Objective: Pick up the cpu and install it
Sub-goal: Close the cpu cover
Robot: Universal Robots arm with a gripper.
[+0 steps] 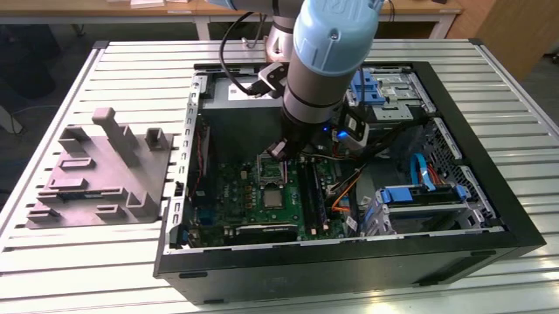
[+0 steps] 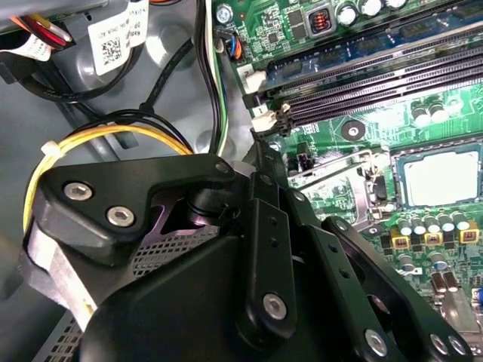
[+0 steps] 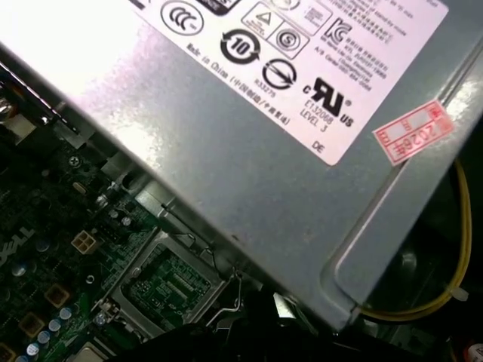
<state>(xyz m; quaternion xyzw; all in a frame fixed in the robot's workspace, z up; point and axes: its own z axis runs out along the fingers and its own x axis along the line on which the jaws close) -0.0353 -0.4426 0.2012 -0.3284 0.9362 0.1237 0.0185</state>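
Jaws first: they are shut, and they carry nothing. The second wrist view gives me their black linkage (image 2: 294, 256), hanging low over the motherboard (image 2: 362, 147) inside the open case (image 1: 262, 271). The cpu (image 2: 441, 175) lies flat within its socket, as far as I can judge, near the linkage and apart from it. Between the two stands the socket frame (image 2: 339, 179), tilted up and open, its edge close to the linkage.

That frame is my first worry. A small sideways drift could catch it, bend it, or knock it down onto the chip. If the cpu is not fully seated, I judge that any nudge could skew it and harm the contacts beneath.

Next out, the yellow cable (image 2: 113, 136) and the black ones beside it curve right up against the wrist, where they could snag and drag. The power supply (image 3: 249, 158) sits very near the first wrist view's camera, so the arm (image 1: 319, 72) has little room on that side and a swing could scrape it. The grey fixture (image 1: 101, 173) rests well apart on the tabletop (image 1: 131, 261), out of harm.
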